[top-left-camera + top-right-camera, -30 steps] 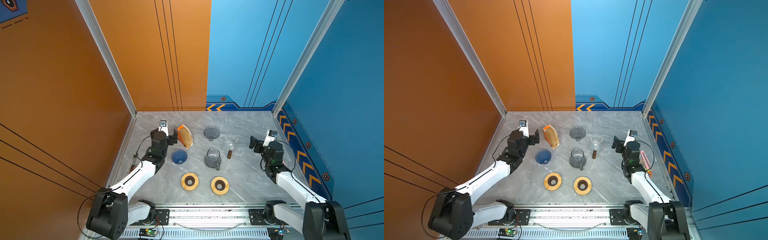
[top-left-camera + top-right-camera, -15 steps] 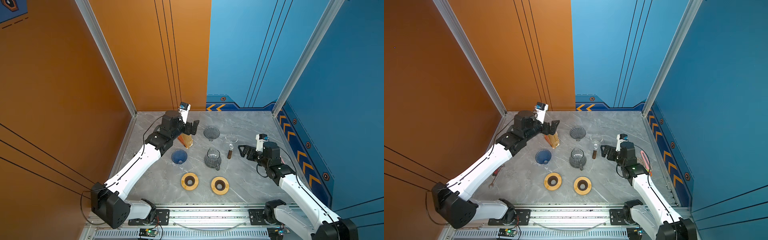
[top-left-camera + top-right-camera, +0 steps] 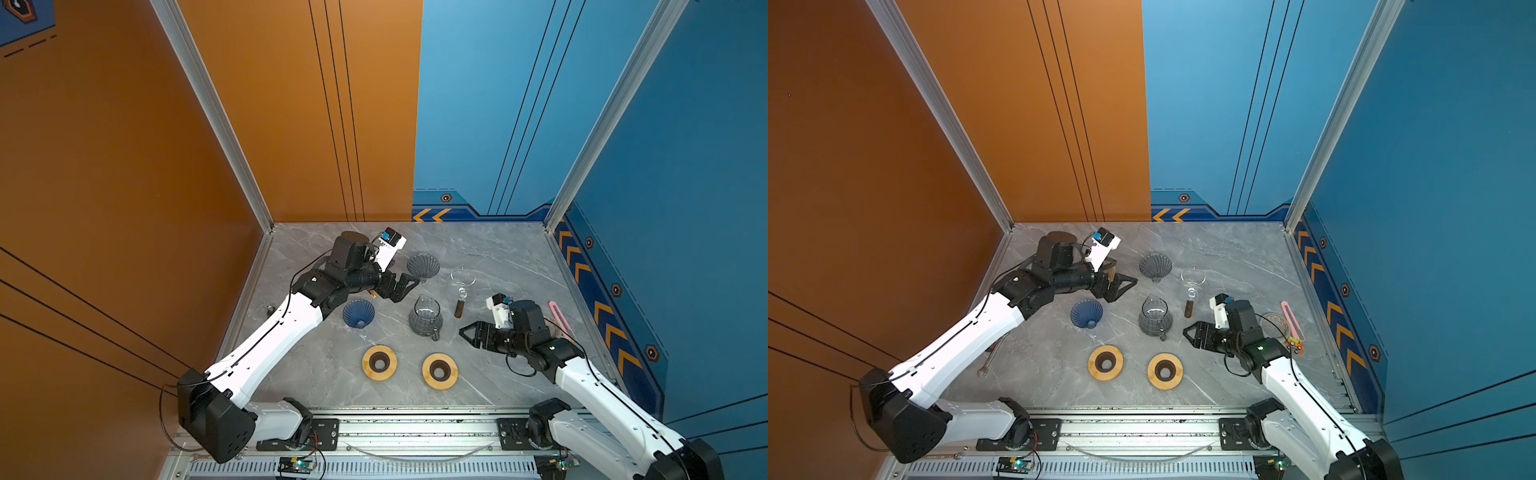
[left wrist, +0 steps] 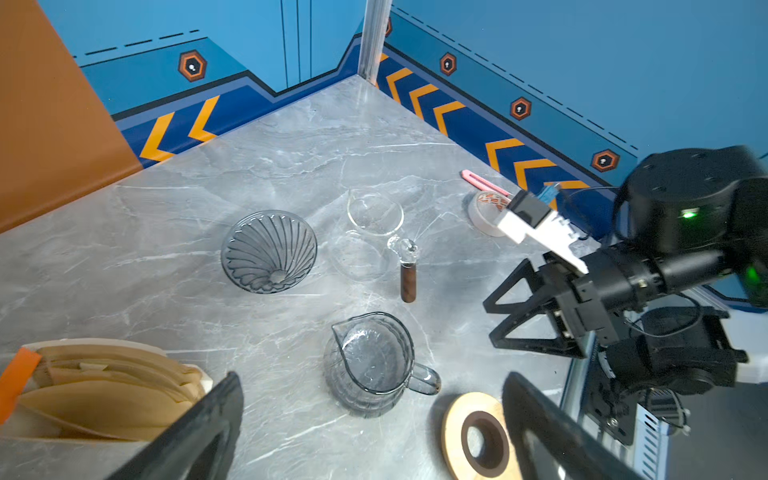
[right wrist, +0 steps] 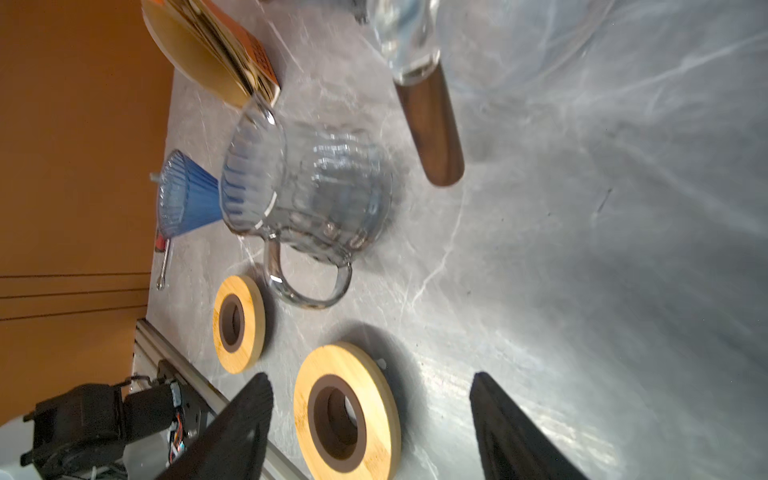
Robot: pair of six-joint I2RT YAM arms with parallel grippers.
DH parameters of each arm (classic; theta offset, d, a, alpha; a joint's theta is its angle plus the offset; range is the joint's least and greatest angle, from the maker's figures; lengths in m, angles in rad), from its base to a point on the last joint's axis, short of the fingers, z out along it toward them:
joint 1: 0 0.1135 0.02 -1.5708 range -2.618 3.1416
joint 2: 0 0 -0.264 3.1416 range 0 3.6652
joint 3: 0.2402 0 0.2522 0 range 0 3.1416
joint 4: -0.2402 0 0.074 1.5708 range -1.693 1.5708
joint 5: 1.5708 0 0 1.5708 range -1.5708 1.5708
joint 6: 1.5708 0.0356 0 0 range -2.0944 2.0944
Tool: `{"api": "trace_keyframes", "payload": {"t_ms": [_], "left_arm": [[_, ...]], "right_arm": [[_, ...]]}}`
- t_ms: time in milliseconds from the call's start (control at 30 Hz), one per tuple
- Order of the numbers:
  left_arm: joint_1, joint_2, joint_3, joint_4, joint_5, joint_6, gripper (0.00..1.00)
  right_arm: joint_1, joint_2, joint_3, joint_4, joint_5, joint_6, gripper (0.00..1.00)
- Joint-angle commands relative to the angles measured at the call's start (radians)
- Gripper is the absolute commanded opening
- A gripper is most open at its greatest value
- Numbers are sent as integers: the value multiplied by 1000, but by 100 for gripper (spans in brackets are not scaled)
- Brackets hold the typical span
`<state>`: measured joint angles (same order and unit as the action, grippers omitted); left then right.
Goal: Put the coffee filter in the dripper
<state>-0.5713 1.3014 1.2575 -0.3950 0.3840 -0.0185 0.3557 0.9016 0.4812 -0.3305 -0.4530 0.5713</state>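
The coffee filters point(image 4: 104, 386), stacked at far left beside the grey dripper point(image 3: 423, 266), now sit beneath my wide, empty left gripper point(image 3: 405, 287), while my right gripper point(image 3: 467, 335), parted and empty, has neared the glass carafe point(image 3: 425, 320) on the marble table point(image 3: 498, 257), between the orange wall point(image 3: 291, 124) and the blue wall point(image 3: 498, 104).

Left gripper point(image 3: 407, 290) swung over the filter stack point(image 4: 104, 386); right gripper point(image 3: 465, 332) advanced, possibly narrowing.

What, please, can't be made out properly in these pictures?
- Coffee filter stack: mostly under the left arm in both top views; cut by the edge in the left wrist view.
- Clear glass dripper: blurred, cut off in the right wrist view.
- Tape roll: partly behind the right arm in a top view.
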Motion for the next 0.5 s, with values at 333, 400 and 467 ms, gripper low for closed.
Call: {"api": "trace_keyframes", "payload": {"t_ms": [333,400,467], "left_arm": [[-98,-40,26,-120,46,60,98],[-101,-39,30,-119,41,47,98],[-113,-40,30,-119,23,43,98]], "right_arm": [[113,126,-62,-12,-55,40,57],[123,139,-76,16,-59,50,55],[127,151,-88,37,-73,57,52]]}}
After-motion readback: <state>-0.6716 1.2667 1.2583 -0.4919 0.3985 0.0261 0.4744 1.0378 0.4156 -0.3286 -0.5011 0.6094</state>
